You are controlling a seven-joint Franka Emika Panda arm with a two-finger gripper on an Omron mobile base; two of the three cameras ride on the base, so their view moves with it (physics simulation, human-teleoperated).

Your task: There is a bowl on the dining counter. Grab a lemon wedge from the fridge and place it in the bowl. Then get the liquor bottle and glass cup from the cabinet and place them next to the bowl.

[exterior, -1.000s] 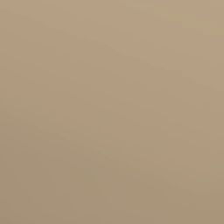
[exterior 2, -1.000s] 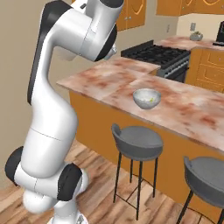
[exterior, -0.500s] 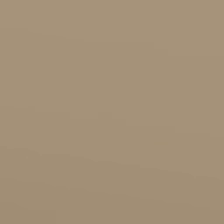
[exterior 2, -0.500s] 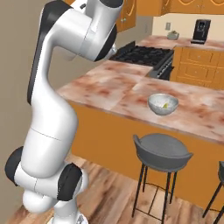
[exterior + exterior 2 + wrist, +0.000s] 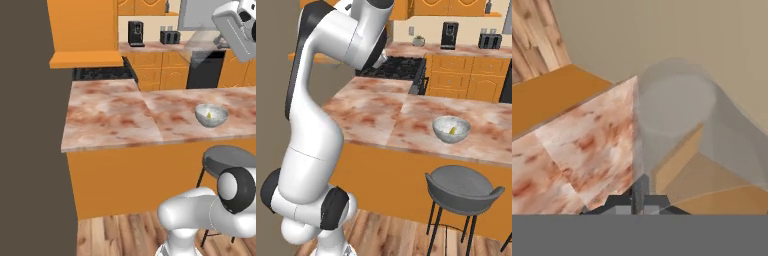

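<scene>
counter (image 5: 115, 120): glossy marble | floor (image 5: 386, 235): wood planks | glass cup (image 5: 677, 120): clear glass

Robot arm (image 5: 316, 165): glossy white rounded shell segments, bulbous at the base, joined by dark grey to black ring joints. Hand housing (image 5: 235, 27): white and boxy, with a dark round joint cap. Finger tips (image 5: 638, 192): small, dark grey.

A white bowl (image 5: 451, 129) holding a yellow lemon wedge (image 5: 453, 131) sits on the marble dining counter (image 5: 381, 112) near its front edge, above a grey stool (image 5: 462, 187), while the white arm (image 5: 326, 115) rises at left.
</scene>
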